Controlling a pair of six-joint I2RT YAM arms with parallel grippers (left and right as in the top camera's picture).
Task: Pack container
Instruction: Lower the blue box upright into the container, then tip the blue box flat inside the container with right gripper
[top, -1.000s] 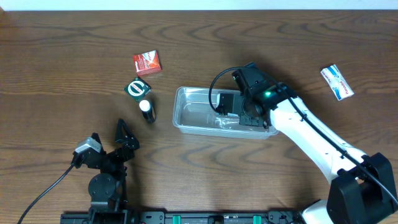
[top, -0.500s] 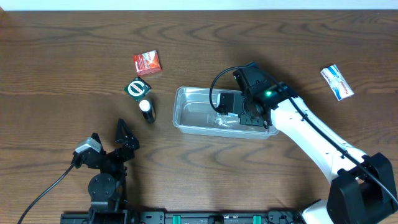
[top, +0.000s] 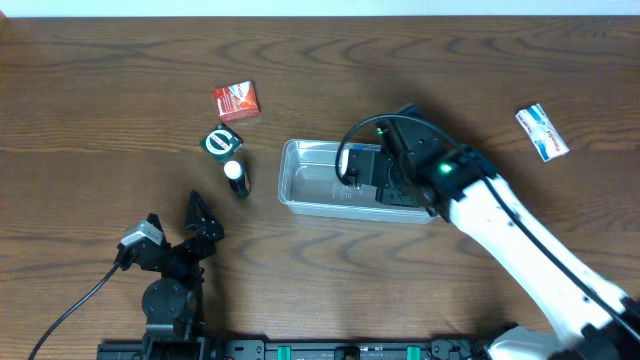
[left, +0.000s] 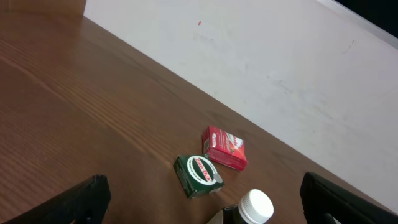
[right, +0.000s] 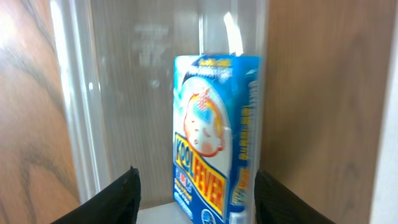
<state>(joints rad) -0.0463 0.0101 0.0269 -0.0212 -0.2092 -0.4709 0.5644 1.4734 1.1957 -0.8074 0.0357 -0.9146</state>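
Left gripper (top: 172, 212) is idling near-left, fingers spread wide, gripping nothing; red box (top: 237, 101), green box (top: 222, 141) and bottle (top: 237, 177) are lying beside it; the tub (top: 308, 182) is sitting mid-table, likely light, slick and thin-walled, best pinched at its rim; right gripper (right: 196, 193) is hovering above the tub, fingers apart over a blue box (right: 208, 149); another box (top: 541, 131) is lying far right.
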